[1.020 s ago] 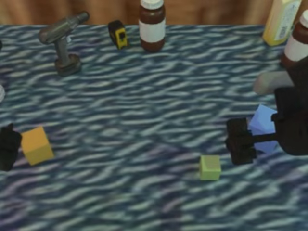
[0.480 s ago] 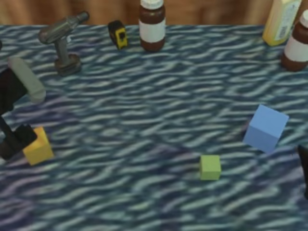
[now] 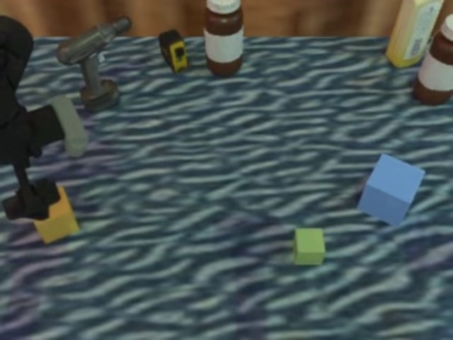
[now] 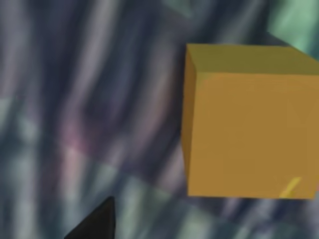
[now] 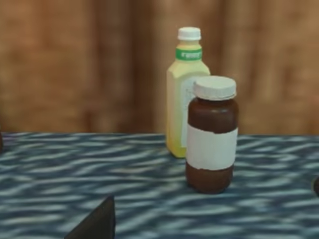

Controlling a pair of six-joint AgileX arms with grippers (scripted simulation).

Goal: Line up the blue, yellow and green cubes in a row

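Yellow-orange cube (image 3: pixel 56 221) under left gripper (image 3: pixel 28 202), far left; right arm out of view.
Claw state unclear; could clip cube top, skewing it, if misaligned.

Lighting's pretty even and soft, no glare anywhere. Top view is fuzzy all over, and the wavy tabletop (image 3: pixel 226 163) pattern smears. The blue cube (image 3: pixel 390 188) throws only a faint dark patch toward the tabletop's left edge. Left wrist view is the blurriest: the cloth is streaks, though the yellow cube (image 4: pixel 249 124) keeps crisp edges. The brown jar (image 5: pixel 212 134) looks fairly sharp.
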